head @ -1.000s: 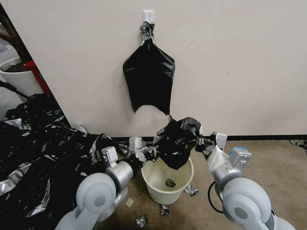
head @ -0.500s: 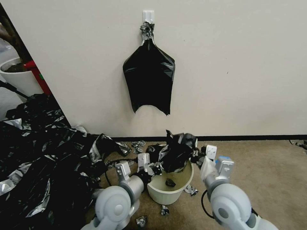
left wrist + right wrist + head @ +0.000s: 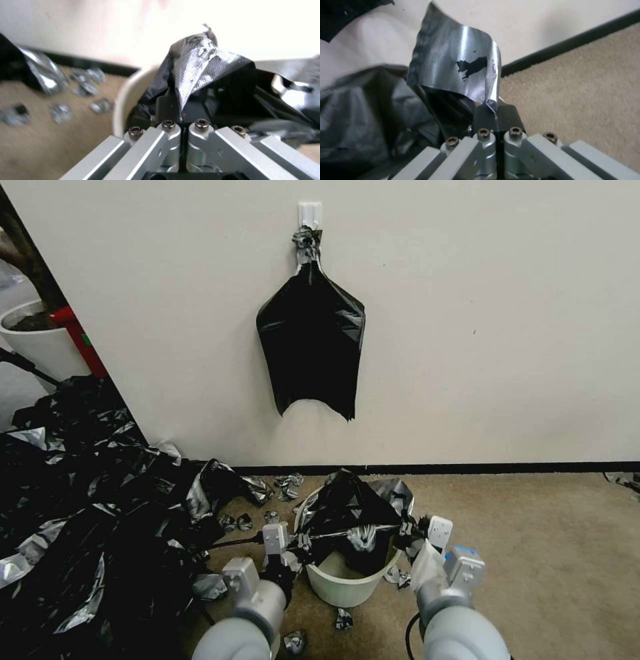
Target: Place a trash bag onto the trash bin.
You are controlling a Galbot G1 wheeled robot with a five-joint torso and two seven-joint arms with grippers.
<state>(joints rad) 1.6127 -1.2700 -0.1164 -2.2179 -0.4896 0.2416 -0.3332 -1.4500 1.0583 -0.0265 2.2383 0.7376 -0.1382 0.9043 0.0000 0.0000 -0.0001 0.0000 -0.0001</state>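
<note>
A: So, going from the left, what's over there?

B: A broad heap of black-and-silver plastic sheets (image 3: 87, 520) covers the carpet (image 3: 547, 553) along its left side, with a white plant pot (image 3: 37, 343) behind it by the wall (image 3: 500, 327). Small foil wads (image 3: 287, 483) lie on the carpet between the heap and the trash bin (image 3: 347, 587).

A: And the left gripper?

B: The left gripper (image 3: 305, 540) sits at the bin's left rim. In the left wrist view its jaws are pressed together on a fold of the trash bag (image 3: 350, 513), the film sticking up from between the left gripper (image 3: 180, 110), with the cream rim of the trash bin (image 3: 125, 100) just beside it.

A: Where's the bag itself?

B: Over the bin's mouth, bunched and peaked at the far rim, with a strip pulled taut between the two grippers. The near wall of the bin is bare; the bag hangs partly inside the opening. How far it wraps the far rim I cannot tell.

A: The right side?

B: The right gripper (image 3: 408, 528) is at the bin's right rim, clamped on the bag's other edge; in the right wrist view a silvery flap of the trash bag (image 3: 460, 70) rises from the closed jaws of the right gripper (image 3: 495, 112).

A: Anything else?

B: Another black bag (image 3: 312, 347) hangs from a white hook (image 3: 309, 213) on the wall above the bin. More foil scraps (image 3: 343, 619) lie on the carpet at the bin's base.
</note>
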